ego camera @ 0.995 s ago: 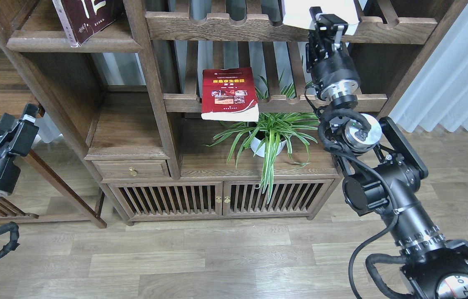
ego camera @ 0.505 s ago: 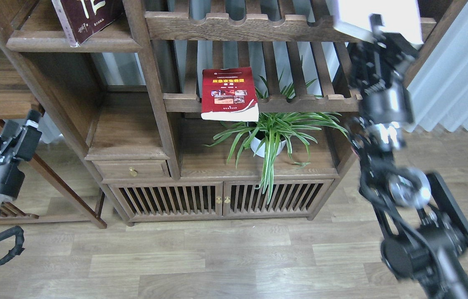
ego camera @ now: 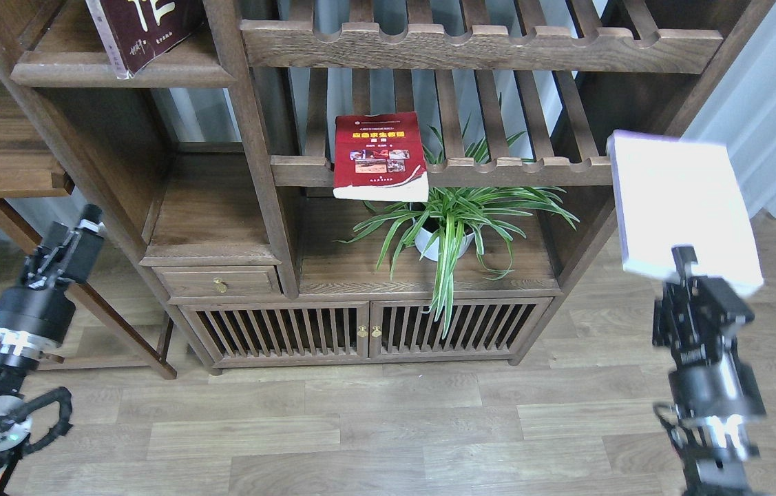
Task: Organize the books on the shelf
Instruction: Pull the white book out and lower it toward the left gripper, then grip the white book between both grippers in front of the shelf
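My right gripper [ego camera: 685, 265] is shut on the lower edge of the white book [ego camera: 680, 207] and holds it in the air at the right, in front of the rack's right post. The red book [ego camera: 379, 157] with a yellow title lies on the lower slatted rack and overhangs its front rail. The dark maroon book [ego camera: 143, 27] with white characters leans on the flat plank shelf [ego camera: 119, 72] at the top left. My left gripper [ego camera: 81, 234] is low at the left, away from the books; its fingers cannot be told apart.
A potted spider plant [ego camera: 453, 224] stands on the cabinet top under the red book. Two slatted racks [ego camera: 484, 45] with notched rails fill the middle. A small drawer [ego camera: 219, 281] and slatted doors are below. A white curtain [ego camera: 773, 103] hangs at the right.
My right arm has pulled the white book off the upper slatted rack and carried it down and to the right. My left arm has dropped lower and moved slightly right.
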Controlling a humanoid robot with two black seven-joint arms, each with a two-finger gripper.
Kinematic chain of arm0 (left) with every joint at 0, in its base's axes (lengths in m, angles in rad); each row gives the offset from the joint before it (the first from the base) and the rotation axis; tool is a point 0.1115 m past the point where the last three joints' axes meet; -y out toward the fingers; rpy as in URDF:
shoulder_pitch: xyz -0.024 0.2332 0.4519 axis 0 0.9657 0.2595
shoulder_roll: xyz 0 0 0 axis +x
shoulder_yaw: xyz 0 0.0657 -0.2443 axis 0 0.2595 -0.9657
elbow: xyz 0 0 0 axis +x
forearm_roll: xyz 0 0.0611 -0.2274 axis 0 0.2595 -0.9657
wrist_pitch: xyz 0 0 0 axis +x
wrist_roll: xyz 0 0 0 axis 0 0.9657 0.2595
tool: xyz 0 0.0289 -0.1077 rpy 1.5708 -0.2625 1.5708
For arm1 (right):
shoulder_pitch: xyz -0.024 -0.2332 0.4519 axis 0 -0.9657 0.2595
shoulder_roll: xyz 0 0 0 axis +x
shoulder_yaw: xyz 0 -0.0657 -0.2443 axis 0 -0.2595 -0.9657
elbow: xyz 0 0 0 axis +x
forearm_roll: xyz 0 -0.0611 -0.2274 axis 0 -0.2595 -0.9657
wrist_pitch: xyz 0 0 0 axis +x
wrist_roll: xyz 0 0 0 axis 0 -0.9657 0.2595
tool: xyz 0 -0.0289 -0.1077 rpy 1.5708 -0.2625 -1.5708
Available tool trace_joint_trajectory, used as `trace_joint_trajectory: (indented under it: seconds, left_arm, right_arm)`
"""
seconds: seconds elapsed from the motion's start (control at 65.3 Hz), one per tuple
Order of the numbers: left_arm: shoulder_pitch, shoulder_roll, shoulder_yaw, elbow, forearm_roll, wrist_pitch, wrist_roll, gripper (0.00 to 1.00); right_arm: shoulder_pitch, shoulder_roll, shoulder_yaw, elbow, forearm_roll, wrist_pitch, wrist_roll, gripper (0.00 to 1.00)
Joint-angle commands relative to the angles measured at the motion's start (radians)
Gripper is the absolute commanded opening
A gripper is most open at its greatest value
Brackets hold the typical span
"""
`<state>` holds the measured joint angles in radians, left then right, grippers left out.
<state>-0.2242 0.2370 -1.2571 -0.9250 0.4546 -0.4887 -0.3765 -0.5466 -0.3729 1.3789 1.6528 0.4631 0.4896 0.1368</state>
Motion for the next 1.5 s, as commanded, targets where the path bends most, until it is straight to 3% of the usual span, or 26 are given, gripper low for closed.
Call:
trace_joint_trajectory:
  seconds: [0.0,0.092,0.138,0.199,0.337,0.429,0.628,0.674,1.363,1.485]
  left_arm:
    - [0.042,-0.05,0.062,0.011,-0.048,0.0,0.001,1.0]
    - [0.049,-0.073,0.116,0.009,-0.123,0.0,0.011,1.0]
    - [0.052,-0.081,0.165,0.009,-0.188,0.0,0.037,1.0]
    - [0.054,-0.087,0.196,0.009,-0.249,0.0,0.088,0.99]
    - [0.063,-0.13,0.252,-0.02,-0.473,0.0,0.267,0.99]
    - [0.063,-0.136,0.3,-0.081,-0.586,0.0,0.313,0.99]
    - [0.062,-0.186,0.369,-0.164,-0.735,0.0,0.318,0.99]
    - [0.062,-0.199,0.377,-0.166,-0.735,0.0,0.318,0.99]
    - [0.117,-0.234,0.53,-0.167,-0.737,0.0,0.326,0.96]
    - [0.118,-0.237,0.532,-0.163,-0.737,0.0,0.324,0.91]
  right_arm:
    - [-0.016,0.003,-0.078,-0.047,-0.004,-0.001,-0.069,0.01]
    - [0.008,0.025,-0.145,-0.103,-0.021,-0.001,-0.088,0.01]
    - [0.053,0.066,-0.196,-0.151,-0.038,-0.001,-0.106,0.01]
    - [0.096,0.106,-0.231,-0.189,-0.049,-0.001,-0.12,0.02]
    - [0.188,0.236,-0.316,-0.266,-0.075,-0.001,-0.166,0.02]
    - [0.214,0.301,-0.357,-0.306,-0.087,-0.001,-0.201,0.02]
    - [0.229,0.373,-0.426,-0.373,-0.089,-0.001,-0.296,0.02]
    - [0.231,0.373,-0.437,-0.38,-0.089,-0.001,-0.301,0.02]
    - [0.235,0.373,-0.457,-0.387,-0.084,-0.001,-0.299,0.02]
    - [0.235,0.373,-0.471,-0.387,-0.089,-0.001,-0.302,0.02]
